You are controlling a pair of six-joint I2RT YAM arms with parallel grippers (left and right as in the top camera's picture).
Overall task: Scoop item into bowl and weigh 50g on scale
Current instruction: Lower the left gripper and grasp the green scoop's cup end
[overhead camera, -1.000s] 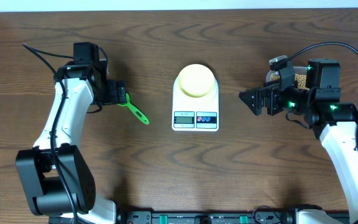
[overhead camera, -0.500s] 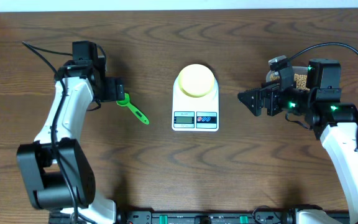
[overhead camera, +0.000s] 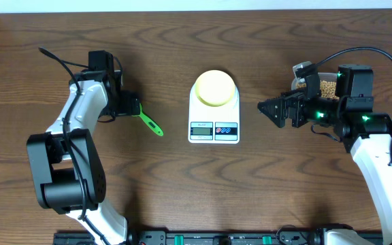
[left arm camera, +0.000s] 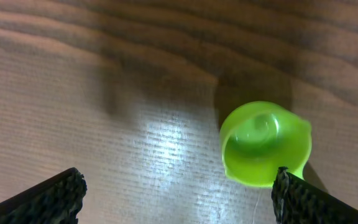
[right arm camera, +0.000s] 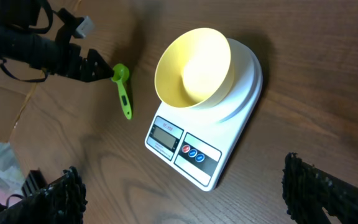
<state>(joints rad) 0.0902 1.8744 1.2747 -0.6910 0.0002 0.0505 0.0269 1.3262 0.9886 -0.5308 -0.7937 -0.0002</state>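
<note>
**A:** Why does the bowl (overhead camera: 214,88) stand on the scale (overhead camera: 214,117) while it is empty?

**B:** We take it that the weight is meant to be read as beans are tipped in. The bowl sits centred on the round platform, with the display facing the near edge of the worktop (overhead camera: 182,197).

**A:** And the left claw (overhead camera: 131,107)?

**B:** We see it spread wide and gripping nothing. It is poised over the cup end of the green scoop (overhead camera: 147,120), which lies flat on the worktop left of the scale. In the wrist view the cup lies nearer one finger than the other. We judge that the claw is lining up for a pickup.

**A:** The right claw (overhead camera: 267,112)?

**B:** It is also open and empty, held right of the scale and facing it. The beans (overhead camera: 329,87) show behind that arm. They appear to sit in a container, though most of it is hidden from us.
</note>
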